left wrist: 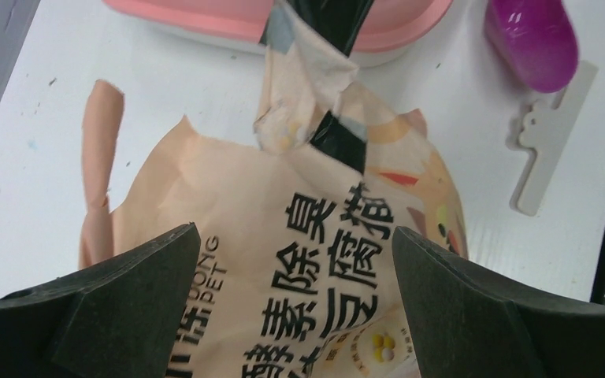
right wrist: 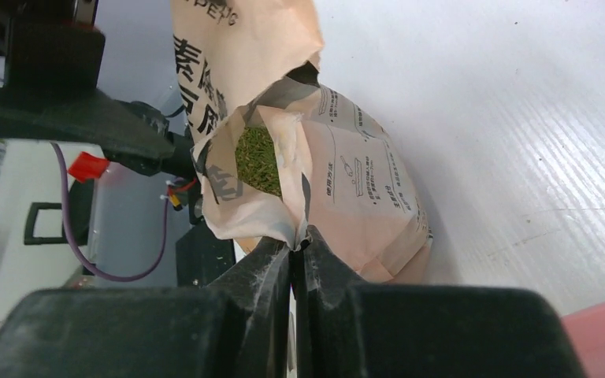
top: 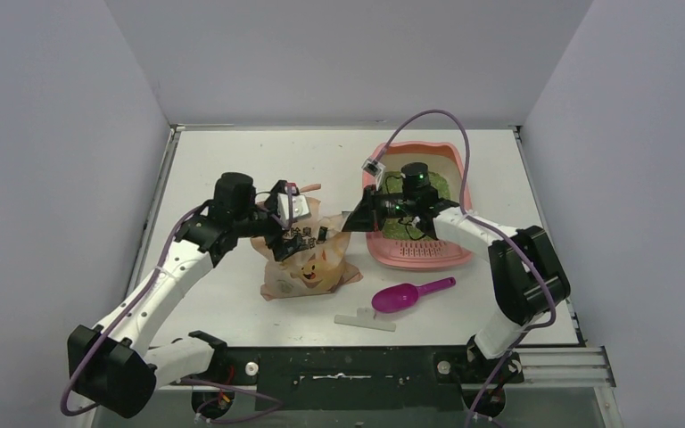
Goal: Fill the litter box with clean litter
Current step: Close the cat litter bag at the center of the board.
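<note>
The pink litter box point(top: 415, 254) stands at the right, with green litter point(top: 439, 187) in its far part; my right arm hides much of it. A peach litter bag point(top: 308, 266) stands left of the box with its top open. My right gripper point(right wrist: 293, 244) is shut on the edge of the bag's mouth point(right wrist: 283, 216), and green litter point(right wrist: 256, 157) shows inside the bag. My left gripper point(left wrist: 295, 260) is open, its fingers point(left wrist: 126, 299) wide apart on either side of the bag's printed upper part point(left wrist: 315, 236).
A magenta scoop point(top: 406, 294) and a white clip strip point(top: 366, 320) lie on the table in front of the box. A torn peach strip point(left wrist: 98, 142) sticks out at the far side of the bag. Grey walls stand on three sides.
</note>
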Action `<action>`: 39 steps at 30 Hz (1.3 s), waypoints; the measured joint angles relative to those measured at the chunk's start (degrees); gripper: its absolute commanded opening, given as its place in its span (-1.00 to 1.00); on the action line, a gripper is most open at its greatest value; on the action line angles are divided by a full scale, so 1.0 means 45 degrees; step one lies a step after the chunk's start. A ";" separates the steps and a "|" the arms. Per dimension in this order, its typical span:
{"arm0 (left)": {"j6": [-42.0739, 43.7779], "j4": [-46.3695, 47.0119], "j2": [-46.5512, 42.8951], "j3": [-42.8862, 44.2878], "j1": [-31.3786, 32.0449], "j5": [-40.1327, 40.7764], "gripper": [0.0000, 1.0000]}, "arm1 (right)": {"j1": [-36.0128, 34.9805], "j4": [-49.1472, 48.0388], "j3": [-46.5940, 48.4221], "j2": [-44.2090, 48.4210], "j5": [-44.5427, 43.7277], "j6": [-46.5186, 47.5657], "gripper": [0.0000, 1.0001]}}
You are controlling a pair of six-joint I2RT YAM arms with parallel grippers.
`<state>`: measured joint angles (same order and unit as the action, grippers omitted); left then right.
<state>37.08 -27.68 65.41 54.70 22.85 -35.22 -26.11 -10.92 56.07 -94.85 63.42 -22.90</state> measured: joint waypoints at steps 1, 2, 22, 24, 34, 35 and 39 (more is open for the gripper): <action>-0.0117 0.0102 0.0010 0.0000 0.0141 -0.0151 0.82 | 0.0049 -0.0097 -0.0015 -0.0049 0.0010 -0.0248 -1.00; -0.0204 0.0214 0.0015 0.0015 0.0340 -0.0282 0.83 | 0.0078 -0.0199 -0.0015 -0.0121 0.0015 -0.0510 -1.00; -0.1433 0.2225 -0.0019 -0.0160 0.1768 0.3852 0.93 | 0.0811 0.1273 -0.0321 -0.0180 -0.0296 -0.1239 -0.98; -0.2482 0.2050 -0.0641 0.0102 0.1214 0.4167 0.93 | 0.0806 0.1603 -0.0316 -0.0044 -0.0476 -0.1005 -0.98; -0.6649 0.0568 -0.4721 -0.1384 -0.0729 0.5440 0.95 | 0.0525 0.2064 -0.0442 0.0753 -0.1617 -0.0466 -0.97; -0.6975 0.0393 -0.5187 -0.1831 -0.0811 0.5489 0.95 | 0.0520 0.2069 -0.0452 0.0792 -0.1666 -0.0418 -0.97; -0.7946 0.0141 -0.5999 -0.2987 -0.1579 0.5314 0.95 | 0.0525 0.2079 -0.0471 0.0797 -0.1710 -0.0243 -0.98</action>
<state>1.32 -27.05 38.41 41.25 15.75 -11.31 -23.75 -1.56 53.95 -91.26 55.72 -23.99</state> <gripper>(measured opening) 0.973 0.037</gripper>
